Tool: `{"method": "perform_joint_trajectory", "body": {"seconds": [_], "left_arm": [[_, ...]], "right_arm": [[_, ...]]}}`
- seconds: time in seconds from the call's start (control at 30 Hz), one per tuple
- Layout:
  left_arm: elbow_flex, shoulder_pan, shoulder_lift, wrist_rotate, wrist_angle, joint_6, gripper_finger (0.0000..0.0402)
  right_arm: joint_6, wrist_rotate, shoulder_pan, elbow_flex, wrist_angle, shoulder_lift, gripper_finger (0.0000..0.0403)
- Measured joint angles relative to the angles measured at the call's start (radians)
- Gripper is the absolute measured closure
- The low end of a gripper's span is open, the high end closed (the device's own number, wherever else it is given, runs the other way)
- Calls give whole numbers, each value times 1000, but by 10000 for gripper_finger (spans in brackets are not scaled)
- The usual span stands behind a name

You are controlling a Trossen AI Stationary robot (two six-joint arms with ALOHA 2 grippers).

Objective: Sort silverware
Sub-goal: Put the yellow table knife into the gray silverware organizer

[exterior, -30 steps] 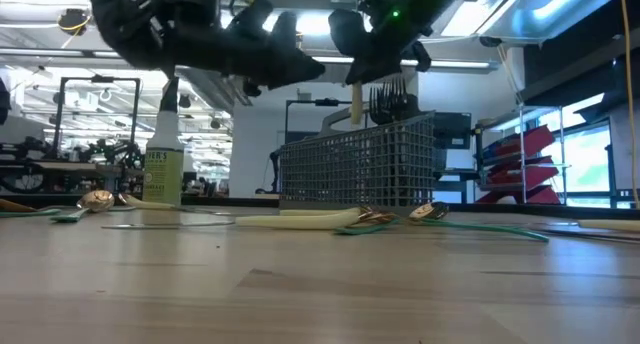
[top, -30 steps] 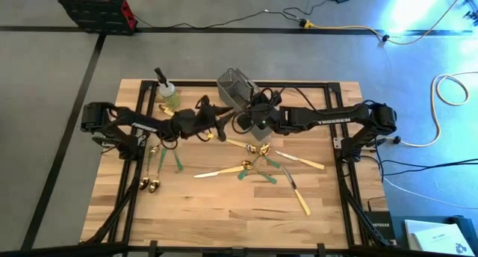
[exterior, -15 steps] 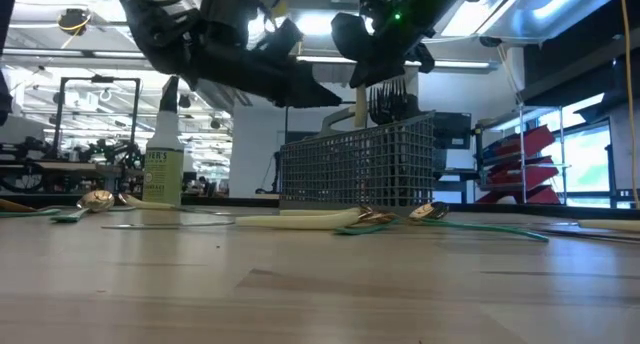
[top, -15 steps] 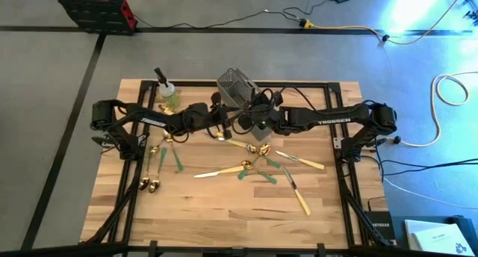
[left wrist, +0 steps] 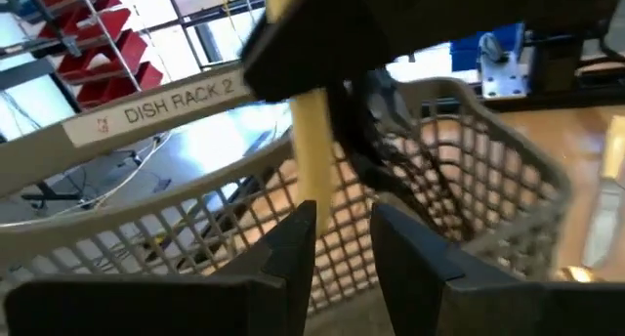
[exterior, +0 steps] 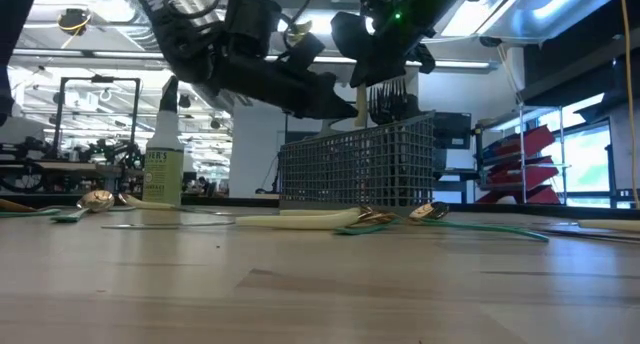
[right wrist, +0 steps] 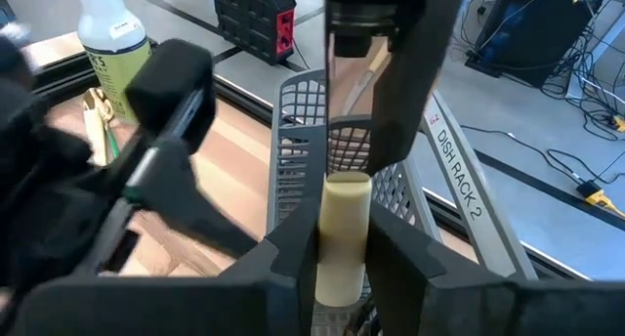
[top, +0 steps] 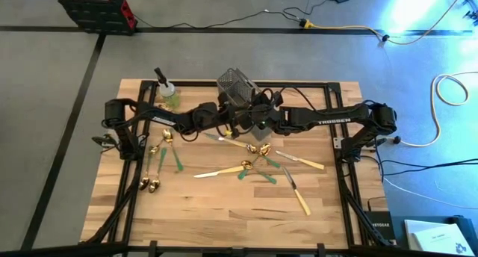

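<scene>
High view: both arms meet over the wire caddy (top: pixel 237 87) at the bench's (top: pixel 224 212) 12 o'clock edge. Loose silverware (top: pixel 254 167) lies mid-bench, more at 9 o'clock.

Low view: cream-handled utensil (exterior: pixel 361 106) stands upright above the caddy, dark forks behind it.

Right wrist view: right pincer (right wrist: pixel 344 253) grasps the cream handle over the caddy.

Left wrist view: left pincer (left wrist: pixel 342 238) near the caddy rim, fingers close together, seemingly gripping nothing; cannot tell for sure.
</scene>
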Motion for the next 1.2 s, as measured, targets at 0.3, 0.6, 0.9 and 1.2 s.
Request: {"method": "perform_joint_trajectory", "body": {"seconds": [0.3,0.6,0.9,1.2], "left_arm": [[41,4,46,14,-56,0,315],[41,25,48,9,-43,-11,316],[41,20,48,-17,-46,-19,316],[41,-24,48,-103,-51,45,315]], "right_arm": [[0,-4,0,0,1,0,341],[0,-10,0,0,1,0,340],[0,-23,0,0,1,0,340],[1,-31,0,1,1,0,340]]}}
